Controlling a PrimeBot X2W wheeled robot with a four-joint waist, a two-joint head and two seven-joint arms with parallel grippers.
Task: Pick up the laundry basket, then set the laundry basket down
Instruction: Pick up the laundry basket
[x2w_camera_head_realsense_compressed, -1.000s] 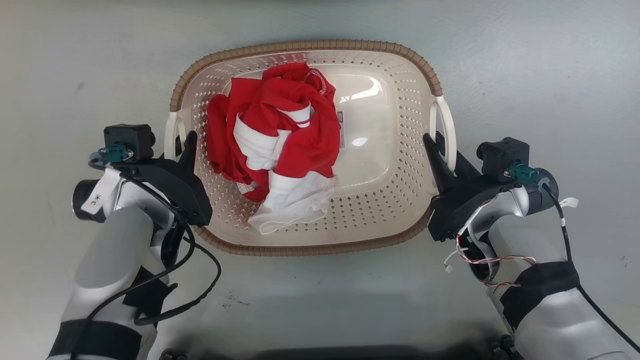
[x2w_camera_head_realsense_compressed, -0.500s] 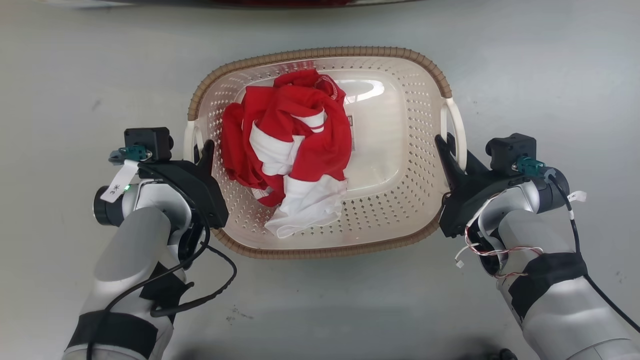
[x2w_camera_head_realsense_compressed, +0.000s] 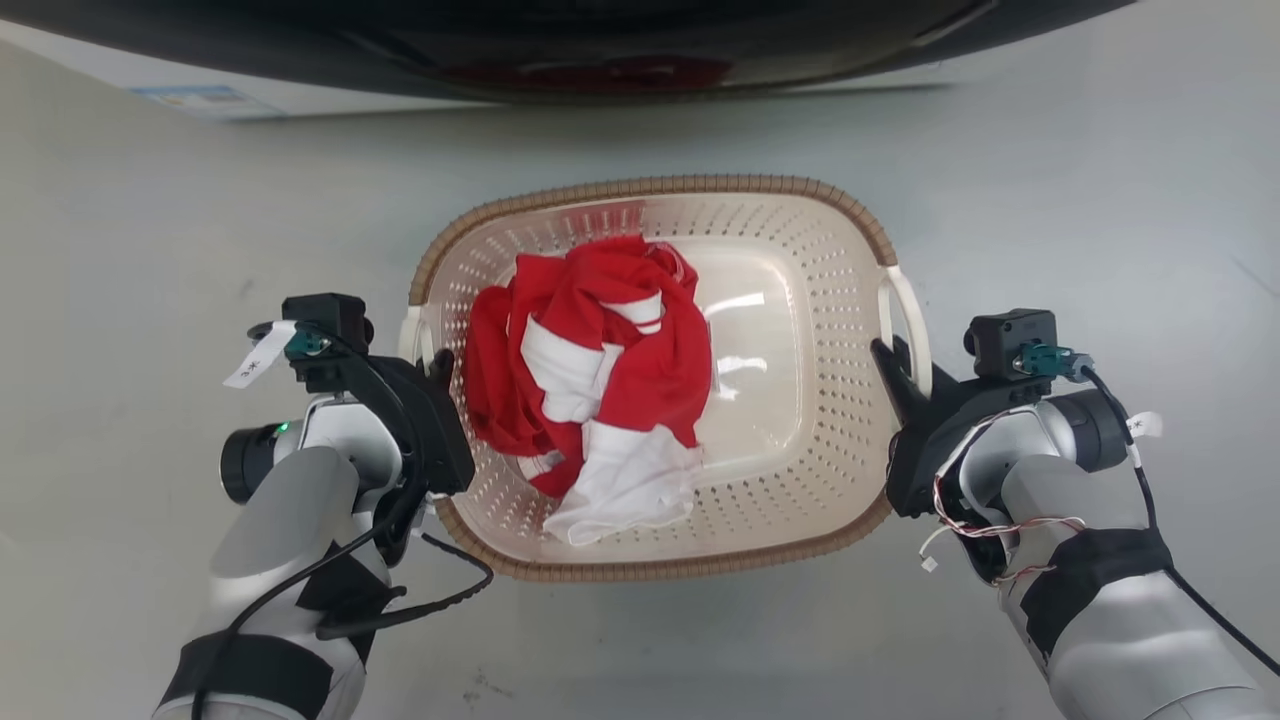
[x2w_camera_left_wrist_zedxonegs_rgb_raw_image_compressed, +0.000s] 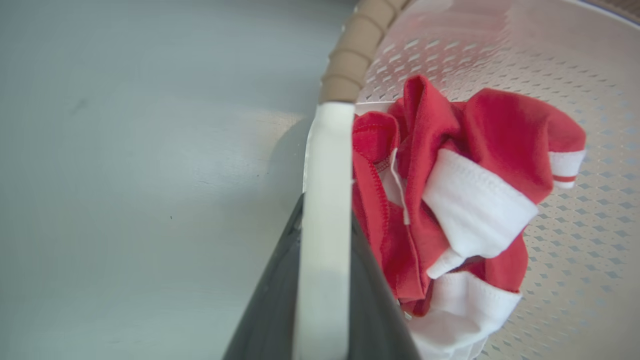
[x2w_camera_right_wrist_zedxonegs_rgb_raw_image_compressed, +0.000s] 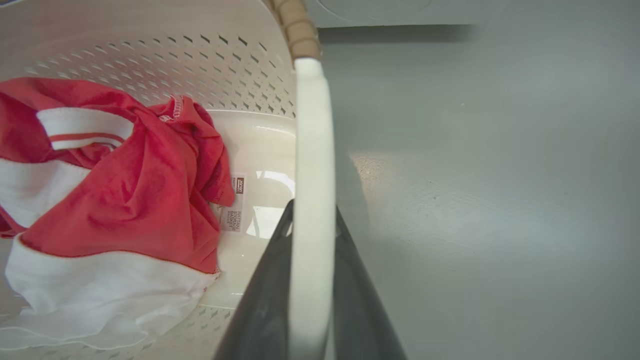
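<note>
The laundry basket (x2w_camera_head_realsense_compressed: 650, 186), cream with a brown woven rim, sits in the middle of the head view with a crumpled red and white garment (x2w_camera_head_realsense_compressed: 590, 380) inside. My left gripper (x2w_camera_head_realsense_compressed: 437, 362) is shut on the basket's left white handle (x2w_camera_head_realsense_compressed: 412, 335). My right gripper (x2w_camera_head_realsense_compressed: 890, 350) is shut on the right white handle (x2w_camera_head_realsense_compressed: 912, 325). In the left wrist view the handle (x2w_camera_left_wrist_zedxonegs_rgb_raw_image_compressed: 325, 165) runs between my dark fingers (x2w_camera_left_wrist_zedxonegs_rgb_raw_image_compressed: 280, 300). The right wrist view has the other handle (x2w_camera_right_wrist_zedxonegs_rgb_raw_image_compressed: 312, 140) clamped the same way between the fingers (x2w_camera_right_wrist_zedxonegs_rgb_raw_image_compressed: 265, 300). The basket's base is off the floor.
A large dark rounded body (x2w_camera_head_realsense_compressed: 600, 50) crosses the top of the head view just beyond the basket, with a pale panel and label (x2w_camera_head_realsense_compressed: 190, 98) at its left. Grey floor (x2w_camera_head_realsense_compressed: 1050, 200) lies open on both sides of the basket and in front of it.
The whole head view has shifted: basket and arms sit lower and look smaller, and the dark body has come into view at the top. Both grippers keep their hold on the handles.
</note>
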